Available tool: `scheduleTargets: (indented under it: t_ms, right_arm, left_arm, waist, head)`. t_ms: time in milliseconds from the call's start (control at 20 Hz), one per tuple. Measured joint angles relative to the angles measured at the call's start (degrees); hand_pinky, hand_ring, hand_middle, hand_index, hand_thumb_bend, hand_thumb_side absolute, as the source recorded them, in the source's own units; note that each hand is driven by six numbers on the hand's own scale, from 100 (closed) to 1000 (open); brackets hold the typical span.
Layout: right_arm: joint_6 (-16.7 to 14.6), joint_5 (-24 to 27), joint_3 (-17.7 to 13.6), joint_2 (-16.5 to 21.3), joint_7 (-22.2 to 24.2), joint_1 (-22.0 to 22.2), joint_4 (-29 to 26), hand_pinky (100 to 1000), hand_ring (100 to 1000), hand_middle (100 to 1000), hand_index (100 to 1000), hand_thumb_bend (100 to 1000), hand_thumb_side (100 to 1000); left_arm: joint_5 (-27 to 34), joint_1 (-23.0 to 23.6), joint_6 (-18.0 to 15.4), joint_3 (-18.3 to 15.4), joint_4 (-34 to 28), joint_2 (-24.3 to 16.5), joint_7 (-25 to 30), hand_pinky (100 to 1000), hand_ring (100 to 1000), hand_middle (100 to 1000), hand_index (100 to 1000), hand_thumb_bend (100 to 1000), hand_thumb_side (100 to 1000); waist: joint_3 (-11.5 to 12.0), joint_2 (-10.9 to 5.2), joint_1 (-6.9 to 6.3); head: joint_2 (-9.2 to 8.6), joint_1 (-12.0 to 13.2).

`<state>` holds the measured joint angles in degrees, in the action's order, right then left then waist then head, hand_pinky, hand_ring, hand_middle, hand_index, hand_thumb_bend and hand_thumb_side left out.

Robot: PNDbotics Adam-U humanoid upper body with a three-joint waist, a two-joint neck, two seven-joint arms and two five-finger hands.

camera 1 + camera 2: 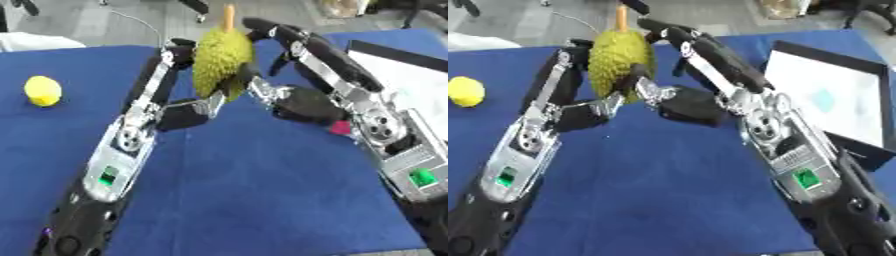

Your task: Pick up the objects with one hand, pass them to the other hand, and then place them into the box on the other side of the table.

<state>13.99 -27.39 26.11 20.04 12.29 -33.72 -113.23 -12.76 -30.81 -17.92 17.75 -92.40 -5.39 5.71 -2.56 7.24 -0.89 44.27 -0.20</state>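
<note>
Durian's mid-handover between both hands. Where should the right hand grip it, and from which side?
Judging by its pose, around the wide spiky belly of the durian, from the right flank. It stands upright with the thin stem on top, and the left hand covers the left flank. The right hand already curls against the right side, so the fingers should wrap the middle, not the stem.

Durian [219, 60] rough, spiky (matt); tablecloth [262, 190] matt cloth

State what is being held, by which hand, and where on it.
A durian, held upright between both hands above the table: the left hand on its left flank, the right hand on its right flank and upper part. Its stem is free.
</note>
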Motion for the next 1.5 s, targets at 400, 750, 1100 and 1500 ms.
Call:
scheduleTargets:
  t_ms: [400,750,1100,1500]
  right_arm:
    - [-0.72,-0.04,0.86,0.01,3.16,-0.01,1.61,619,999,802,1000,100,684]
    - [-0.85,-1.31,0.53,0.07,8.14,-0.57,1.47,563,918,659,940,100,379]
    - [-0.38,-4.12,0.32,0.07,8.55,-0.57,0.17,437,801,302,538,100,100]
    - [1.14,-4.62,0.26,0.08,0.96,-0.48,-0.84,323,756,276,426,100,100]
  left_arm:
    - [-0.14,-0.38,-1.11,0.81,0.14,0.0,0.87,509,328,304,404,100,123]
    - [-0.14,-0.35,-1.06,0.9,0.15,-0.09,1.45,516,331,306,407,100,123]
    - [-0.41,-0.33,-0.96,0.96,0.12,-0.12,2.4,544,350,320,424,100,111]
    - [-0.53,-0.33,-1.33,0.79,-0.71,-0.15,5.44,582,393,366,472,101,103]
  waist:
    - [-0.11,0.2,0.17]
    - [-0.12,0.21,0.17]
    - [-0.18,0.21,0.17]
    - [-0.23,0.36,0.17]
  head:
    - [0.0,-0.56]
    - [0.0,-0.99]
    - [0.0,-1.32]
    - [0.0,-1.58]
